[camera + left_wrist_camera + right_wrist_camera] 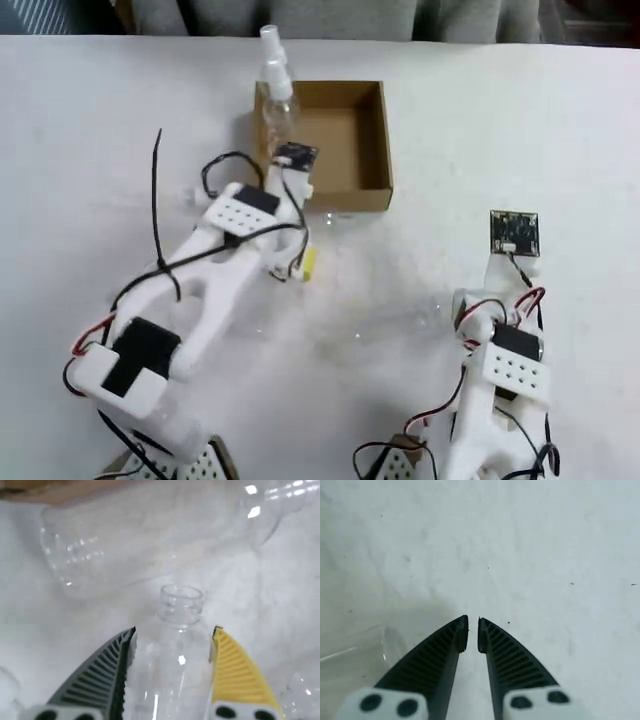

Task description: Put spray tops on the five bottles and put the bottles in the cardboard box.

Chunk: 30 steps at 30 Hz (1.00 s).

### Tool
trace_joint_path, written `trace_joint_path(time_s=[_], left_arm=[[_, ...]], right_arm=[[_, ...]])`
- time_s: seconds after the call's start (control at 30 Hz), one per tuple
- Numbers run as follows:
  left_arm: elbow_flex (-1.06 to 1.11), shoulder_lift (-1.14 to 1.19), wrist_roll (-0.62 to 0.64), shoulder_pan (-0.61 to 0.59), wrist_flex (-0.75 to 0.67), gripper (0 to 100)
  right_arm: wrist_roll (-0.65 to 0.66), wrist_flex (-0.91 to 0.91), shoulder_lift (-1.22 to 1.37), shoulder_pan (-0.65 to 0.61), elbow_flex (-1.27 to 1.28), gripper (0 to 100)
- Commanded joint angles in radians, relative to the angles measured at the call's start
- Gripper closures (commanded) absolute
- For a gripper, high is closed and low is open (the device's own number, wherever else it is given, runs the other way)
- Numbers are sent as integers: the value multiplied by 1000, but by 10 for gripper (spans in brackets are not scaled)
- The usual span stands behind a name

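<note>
Left gripper (174, 632) clamped on an uncapped bottle (181, 600) just near of the cardboard box (378, 130), neck free, I judge to take a top | right gripper (472, 632) closed on nothing, low over the table (545, 540) | topped bottle (274, 80) stands at box's far-left corner.
</note>
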Motion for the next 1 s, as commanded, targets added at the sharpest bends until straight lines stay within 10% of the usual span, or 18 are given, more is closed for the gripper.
trace_joint_path(time_s=[0.0,0.2,0.97], left_arm=[[15,-13,26,-12,-69,896],[15,-13,28,-12,-48,688],[-109,-7,-186,-47,74,691]], right_arm=[[12,-16,-16,-8,-9,983],[12,-16,-16,-8,-9,983],[14,-16,-16,-10,-9,983]])
